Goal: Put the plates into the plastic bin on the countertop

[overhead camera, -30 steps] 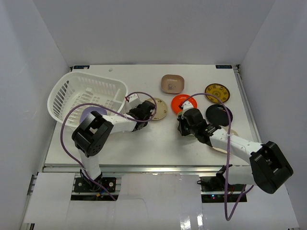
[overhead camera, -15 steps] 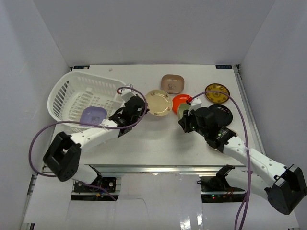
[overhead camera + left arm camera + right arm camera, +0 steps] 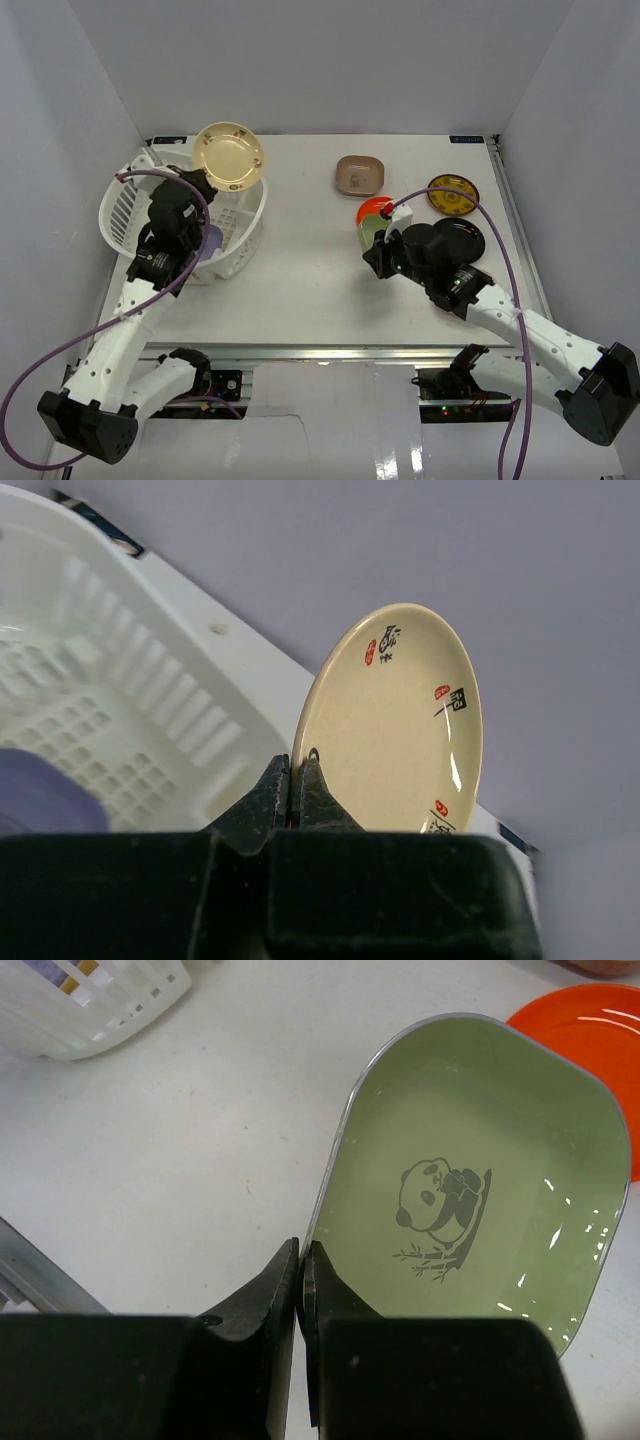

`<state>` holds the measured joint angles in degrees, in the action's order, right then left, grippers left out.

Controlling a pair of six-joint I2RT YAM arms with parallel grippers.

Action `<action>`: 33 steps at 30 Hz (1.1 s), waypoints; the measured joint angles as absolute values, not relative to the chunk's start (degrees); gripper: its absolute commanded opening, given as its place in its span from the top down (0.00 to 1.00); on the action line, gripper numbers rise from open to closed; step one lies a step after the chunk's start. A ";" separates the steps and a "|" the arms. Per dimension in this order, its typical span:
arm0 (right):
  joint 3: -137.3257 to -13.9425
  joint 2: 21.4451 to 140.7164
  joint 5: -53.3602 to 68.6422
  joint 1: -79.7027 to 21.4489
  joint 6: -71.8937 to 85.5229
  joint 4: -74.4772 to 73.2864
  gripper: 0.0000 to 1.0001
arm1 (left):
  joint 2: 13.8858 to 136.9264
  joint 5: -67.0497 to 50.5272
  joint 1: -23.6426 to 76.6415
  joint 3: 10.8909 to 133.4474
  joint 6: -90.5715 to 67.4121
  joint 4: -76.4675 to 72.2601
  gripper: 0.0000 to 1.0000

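Observation:
My left gripper (image 3: 197,178) is shut on the rim of a cream plate (image 3: 229,158) with red marks and holds it up over the far side of the white plastic bin (image 3: 125,205); the wrist view shows the plate (image 3: 395,725) on edge in my gripper (image 3: 296,770), the bin (image 3: 120,710) below. A lavender plate (image 3: 205,241) lies in the bin. My right gripper (image 3: 371,243) is shut on a green rounded-square plate (image 3: 374,228) with a panda print (image 3: 470,1190), held above the countertop (image 3: 300,290) next to the red plate (image 3: 374,207).
A brown rounded-square dish (image 3: 358,174) sits at the back centre. A patterned mustard plate (image 3: 452,194) and a black plate (image 3: 463,238) lie at the right. A metal rail (image 3: 510,215) runs along the right edge. The red plate also shows in the right wrist view (image 3: 590,1030).
My left arm has lifted the cream plate off the table centre and swung it left, over the bin. My right gripper has raised the green plate slightly beside the red plate.

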<state>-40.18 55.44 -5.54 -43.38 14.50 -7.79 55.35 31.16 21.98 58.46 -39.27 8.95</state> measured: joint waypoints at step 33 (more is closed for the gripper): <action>-99.00 99.81 0.60 -57.25 8.27 -4.56 0.92 | 57.39 18.46 -4.75 47.37 -37.63 23.46 0.12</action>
<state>-99.00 99.81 0.60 -57.25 8.27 -4.56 57.39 18.46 -4.75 47.37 -37.63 23.46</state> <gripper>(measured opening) 0.086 0.813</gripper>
